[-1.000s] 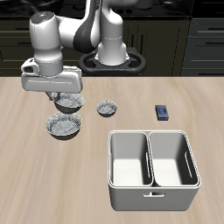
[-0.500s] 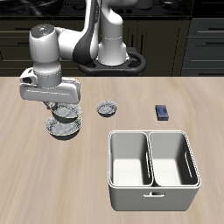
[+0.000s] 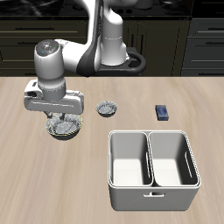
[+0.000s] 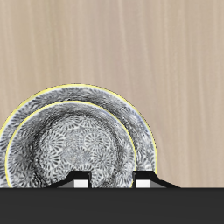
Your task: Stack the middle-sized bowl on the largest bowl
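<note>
Wrist view: the middle-sized bowl (image 4: 70, 157) sits just under my jaws, nested concentrically inside the largest bowl (image 4: 150, 140).
Jaws: gripper (image 3: 61, 118) open at the middle-sized bowl's rim, fingertips (image 4: 80, 184) either side of it.
Seating: I judge it down, released inside the largest bowl.
Next: raise the open gripper clear of the bowls.

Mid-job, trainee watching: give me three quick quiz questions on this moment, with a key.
1. True or false: the middle-sized bowl sits over the largest bowl.
2. Which stands apart near the table's middle? A the small bowl; B a mug.
3. What lies nearest the table's front edge?

Key: 1 true, the gripper has let go of its rim. 2 A. 3 the white two-compartment bin.
</note>
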